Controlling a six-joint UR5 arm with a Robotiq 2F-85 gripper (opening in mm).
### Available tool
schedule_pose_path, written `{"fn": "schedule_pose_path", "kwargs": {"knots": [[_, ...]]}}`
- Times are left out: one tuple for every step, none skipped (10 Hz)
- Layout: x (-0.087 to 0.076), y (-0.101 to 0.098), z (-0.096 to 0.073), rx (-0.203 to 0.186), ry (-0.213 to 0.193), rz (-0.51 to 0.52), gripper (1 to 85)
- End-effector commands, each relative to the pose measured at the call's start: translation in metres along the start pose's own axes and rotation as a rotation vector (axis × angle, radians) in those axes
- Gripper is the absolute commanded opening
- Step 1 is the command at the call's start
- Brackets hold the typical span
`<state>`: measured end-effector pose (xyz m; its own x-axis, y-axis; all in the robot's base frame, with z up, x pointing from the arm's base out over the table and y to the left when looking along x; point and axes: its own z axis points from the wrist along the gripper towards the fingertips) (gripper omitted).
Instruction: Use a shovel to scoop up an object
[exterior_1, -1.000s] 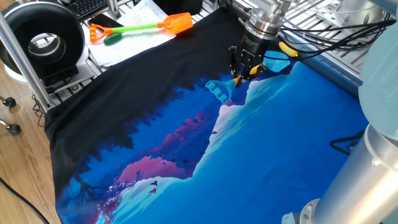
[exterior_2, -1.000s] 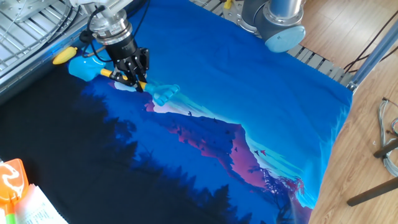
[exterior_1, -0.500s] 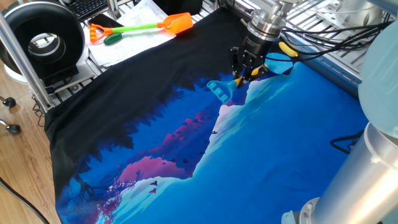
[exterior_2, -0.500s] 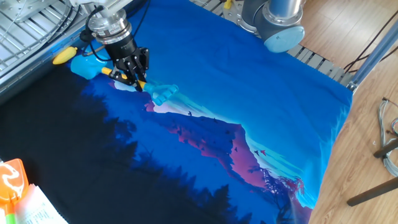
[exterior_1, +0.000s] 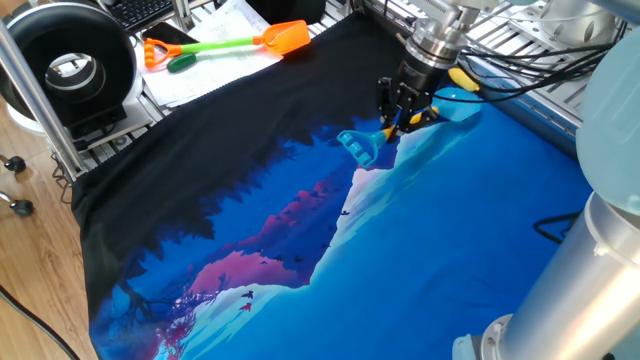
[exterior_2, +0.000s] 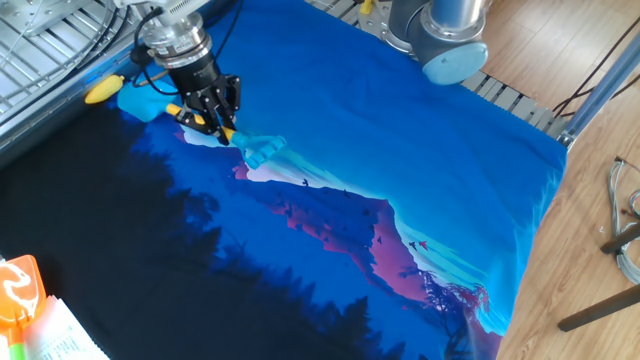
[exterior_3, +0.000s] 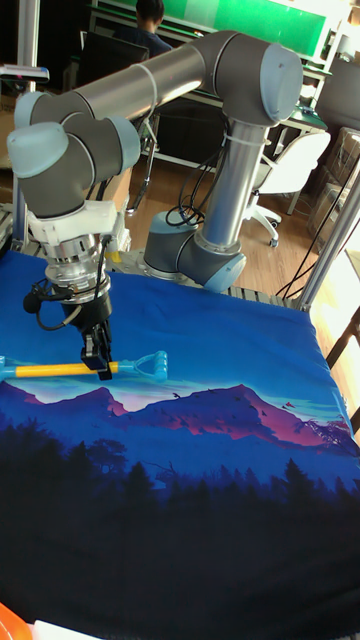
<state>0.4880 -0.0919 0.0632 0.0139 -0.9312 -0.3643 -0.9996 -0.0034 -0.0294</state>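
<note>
The shovel lies low across the blue printed cloth, its yellow shaft (exterior_3: 45, 369) held in my gripper (exterior_1: 400, 117), which is shut on it. Its blue D-shaped handle (exterior_1: 358, 147) points toward the cloth's middle, and its light-blue blade (exterior_1: 463, 108) points toward the metal rack. The other fixed view shows the same grip (exterior_2: 215, 123), with the handle (exterior_2: 262, 150) and the blade (exterior_2: 140, 102). The object, a small yellow oval (exterior_1: 463, 78) (exterior_2: 100, 90), rests at the cloth's edge just beyond the blade's tip. In the tall fixed view the gripper (exterior_3: 100, 366) holds the shaft near the handle (exterior_3: 150, 366); blade and object fall outside that picture.
An orange-bladed, green-shafted toy shovel (exterior_1: 225, 45) lies on papers at the far corner, next to a black round device (exterior_1: 70, 62). A metal rack (exterior_2: 40, 50) borders the cloth behind the object. The arm's base (exterior_2: 440, 30) stands at the cloth's far edge.
My gripper has shifted a little along the rack with the shovel, moving the blade slightly away from the yellow object. The grip is unchanged.
</note>
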Motion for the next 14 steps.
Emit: {"fn": "schedule_pose_path", "kwargs": {"knots": [[0.007, -0.002, -0.002, 0.017, 0.003, -0.016, 1.7], [0.011, -0.002, -0.002, 0.018, 0.016, -0.039, 1.7], [0.017, -0.003, -0.002, 0.025, 0.034, -0.095, 1.7], [0.018, -0.005, -0.002, 0.03, 0.034, -0.131, 1.3], [0.016, -0.005, -0.002, 0.03, 0.02, -0.152, 1.3], [0.015, -0.004, -0.002, 0.027, 0.016, -0.167, 1.3], [0.014, -0.002, -0.002, 0.027, 0.01, -0.179, 1.3], [0.011, -0.001, -0.002, 0.031, -0.005, -0.172, 1.3], [0.009, 0.0, -0.002, 0.036, -0.019, -0.167, 1.3], [0.01, -0.002, -0.001, 0.04, -0.01, -0.184, 1.3], [0.01, -0.003, -0.001, 0.036, -0.009, -0.19, 1.3], [0.008, -0.004, -0.001, 0.039, -0.013, -0.178, 1.3], [0.006, -0.005, 0.0, 0.041, -0.017, -0.168, 1.3], [0.005, -0.007, 0.002, 0.045, -0.017, -0.156, 1.3]]}}
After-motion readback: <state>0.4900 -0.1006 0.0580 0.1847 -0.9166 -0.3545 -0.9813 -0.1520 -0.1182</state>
